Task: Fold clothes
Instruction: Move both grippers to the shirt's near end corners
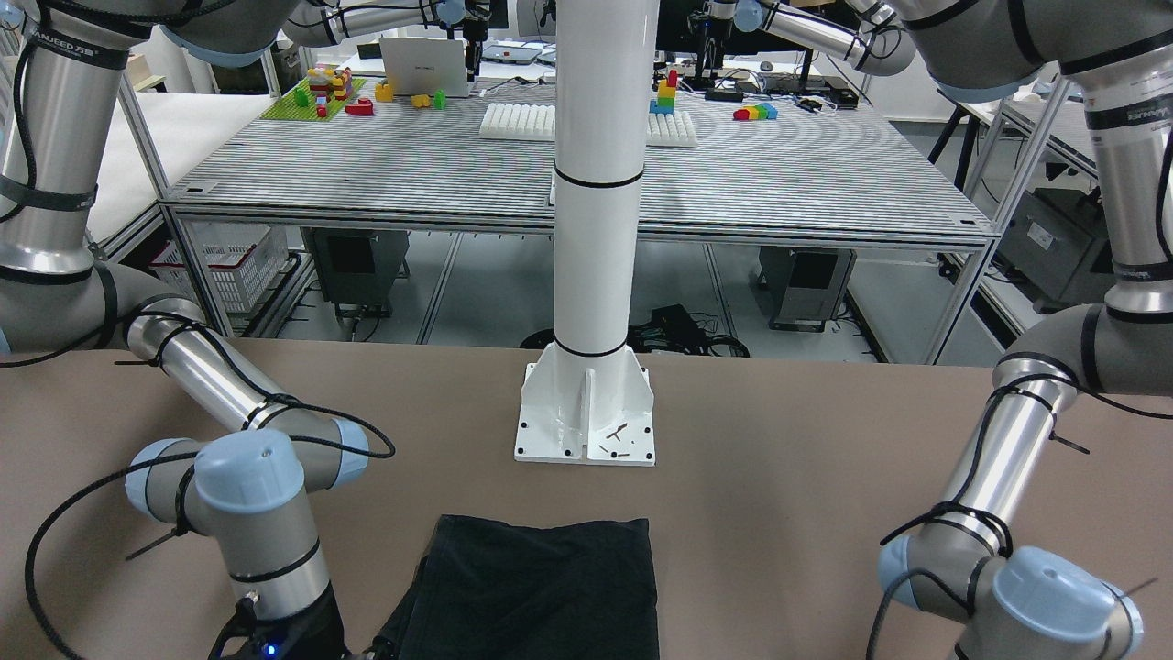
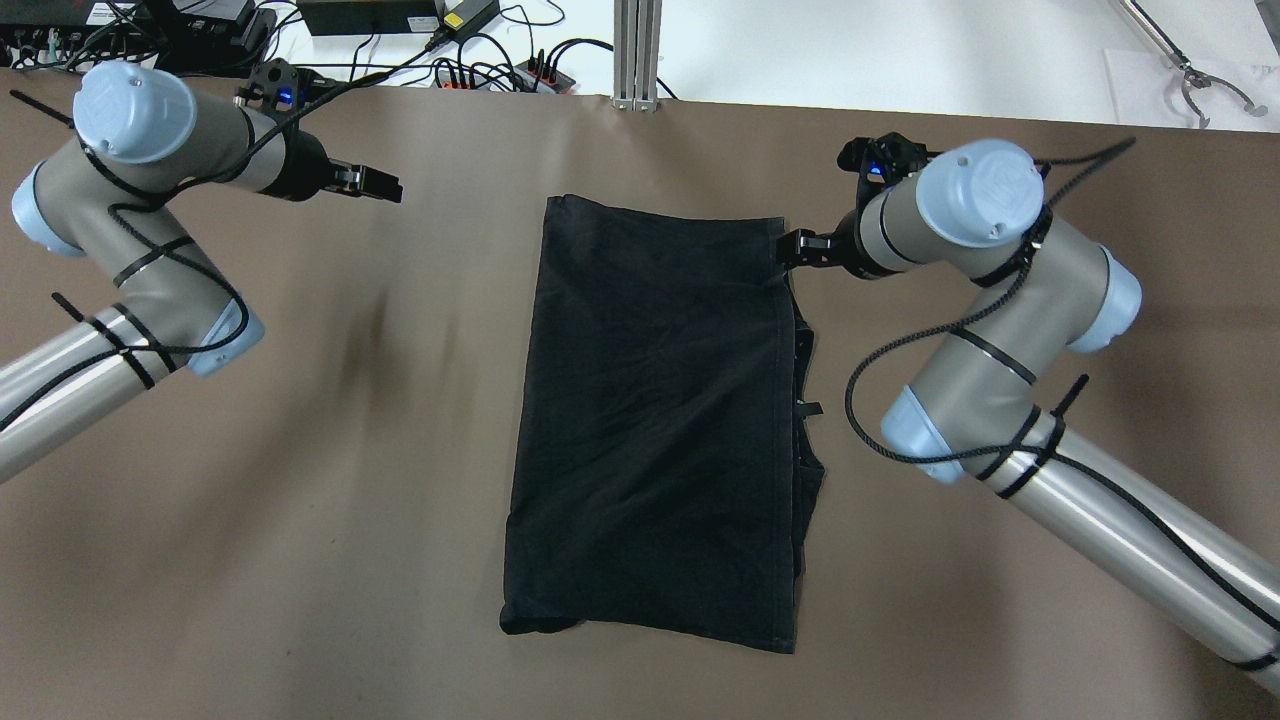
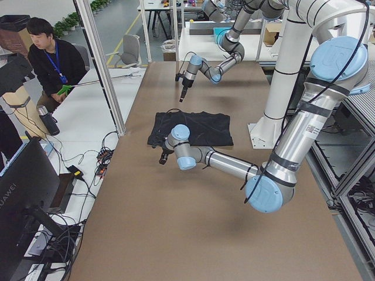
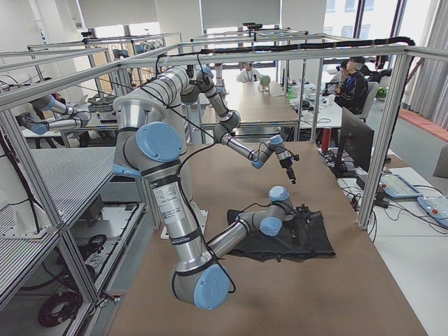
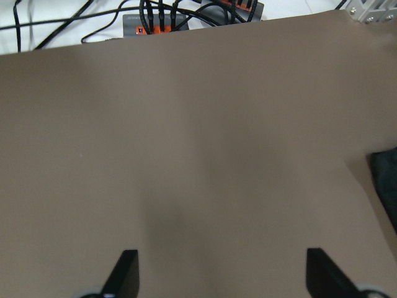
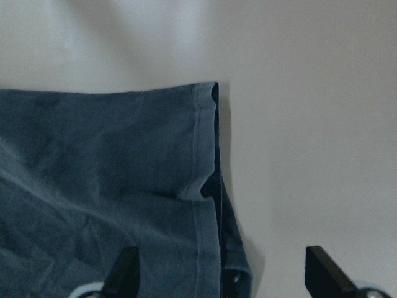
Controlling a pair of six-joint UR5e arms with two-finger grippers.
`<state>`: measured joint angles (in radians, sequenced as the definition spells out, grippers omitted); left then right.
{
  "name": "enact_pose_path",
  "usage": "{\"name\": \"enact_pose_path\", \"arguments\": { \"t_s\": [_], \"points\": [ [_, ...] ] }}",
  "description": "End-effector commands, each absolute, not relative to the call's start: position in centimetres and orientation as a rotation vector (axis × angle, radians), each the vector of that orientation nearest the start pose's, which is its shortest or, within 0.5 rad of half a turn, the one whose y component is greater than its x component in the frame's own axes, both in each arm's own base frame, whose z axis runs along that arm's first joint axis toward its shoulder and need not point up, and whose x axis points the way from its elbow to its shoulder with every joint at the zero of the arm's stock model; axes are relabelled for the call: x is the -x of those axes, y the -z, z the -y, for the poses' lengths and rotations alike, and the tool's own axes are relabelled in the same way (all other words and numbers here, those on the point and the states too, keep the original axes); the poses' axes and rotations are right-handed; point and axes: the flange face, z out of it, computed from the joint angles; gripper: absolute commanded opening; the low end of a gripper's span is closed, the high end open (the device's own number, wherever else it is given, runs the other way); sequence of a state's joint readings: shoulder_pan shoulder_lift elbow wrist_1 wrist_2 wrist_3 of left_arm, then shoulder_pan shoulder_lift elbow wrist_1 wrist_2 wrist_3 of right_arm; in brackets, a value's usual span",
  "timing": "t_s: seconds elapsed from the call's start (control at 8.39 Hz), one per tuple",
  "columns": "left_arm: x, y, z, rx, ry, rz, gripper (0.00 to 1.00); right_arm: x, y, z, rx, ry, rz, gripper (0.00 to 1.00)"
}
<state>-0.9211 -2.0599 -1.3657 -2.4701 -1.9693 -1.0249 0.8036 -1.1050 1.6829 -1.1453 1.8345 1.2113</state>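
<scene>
The black garment (image 2: 650, 400) lies flat in the middle of the brown tabletop (image 2: 300, 520). It is folded into a long rectangle, with one short edge toward the robot and the other toward the far side. Along its right edge some lower layers of fabric stick out a little from under the top layer.

The right tool (image 2: 793, 246) is at the far right corner of the garment. In the right wrist view its two fingertips (image 6: 124, 268) stand wide apart and nothing is pinched between them. One fingertip is over the fabric and the other is over the bare tabletop. The hemmed edge (image 6: 203, 143) runs between them and has one small pucker. The fingertips do not touch the fabric.

The left tool (image 2: 392, 188) is over bare tabletop near the far edge, well apart from the garment. Its fingers (image 5: 126, 273) are also spread wide and hold nothing. In its wrist view only a dark corner of the garment shows at the right border.

A power strip with cables (image 2: 500, 70) lies just beyond the far edge of the tabletop. The white column base (image 1: 586, 408) stands on the robot's side, near the garment but apart from it.
</scene>
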Motion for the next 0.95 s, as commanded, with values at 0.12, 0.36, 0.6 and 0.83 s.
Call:
{"name": "enact_pose_path", "arguments": {
  "t_s": [0.12, 0.36, 0.6, 0.83],
  "points": [
    [-39.5, -36.7, 45.6, -0.270, 0.252, -1.324, 0.95, 42.6, -27.3, 44.3, -0.249, -0.561, 1.079, 0.94],
    [-43.5, -35.0, 36.6, -0.141, 0.353, -1.390, 0.95, 43.2, -24.5, 40.7, -0.242, -0.637, 1.158, 0.94],
    [-48.4, -34.1, 30.4, -0.033, 0.475, -1.420, 0.95, 43.0, -23.7, 40.4, -0.227, -0.725, 1.187, 0.93],
    [-52.0, -33.1, 25.7, -0.009, 0.535, -1.441, 0.95, 43.0, -23.7, 40.3, -0.233, -0.729, 1.188, 0.94]
  ]
}}
